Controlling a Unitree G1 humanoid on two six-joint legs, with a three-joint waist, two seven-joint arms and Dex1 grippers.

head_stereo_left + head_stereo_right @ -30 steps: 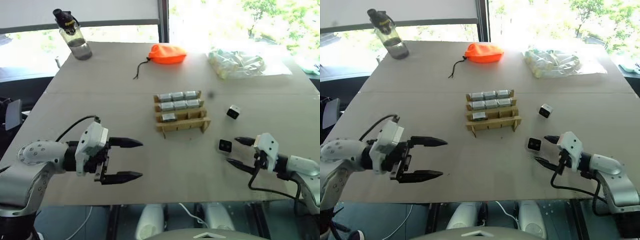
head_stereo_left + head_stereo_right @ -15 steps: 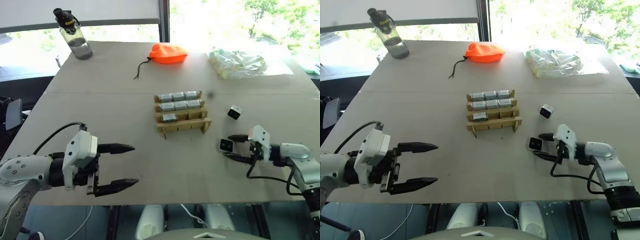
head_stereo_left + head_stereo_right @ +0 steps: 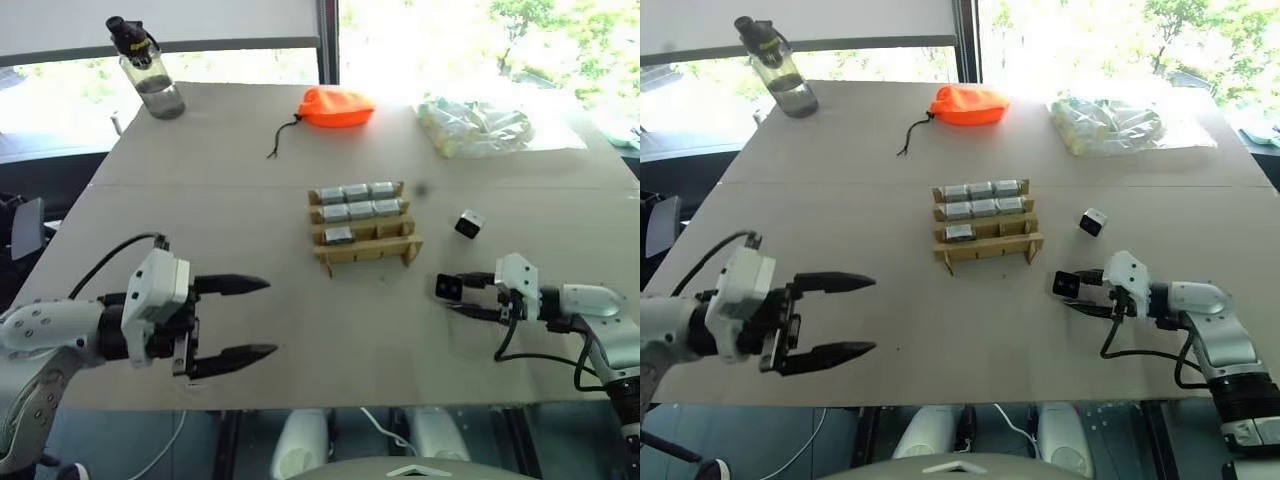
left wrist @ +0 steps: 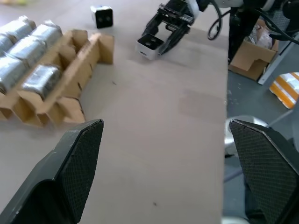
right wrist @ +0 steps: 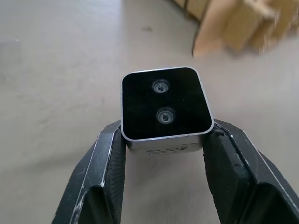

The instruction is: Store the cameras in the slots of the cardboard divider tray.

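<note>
Right fingers [image 5: 112, 158] clamp a camera [image 5: 163, 107] between them; lift it level toward the tray [image 3: 365, 232]. Left fingers [image 3: 235, 285] spread wide, empty.

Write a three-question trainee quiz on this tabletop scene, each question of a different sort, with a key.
1. True or false: the right claw is closed on a camera.
2. How many slots of the cardboard divider tray already hold cameras? A) five B) seven C) nine
3. Fill in: the left claw is ____ and holds nothing.

Key: 1 true; 2 B; 3 open. A second loose camera lies on the table beyond the right claw.
</note>
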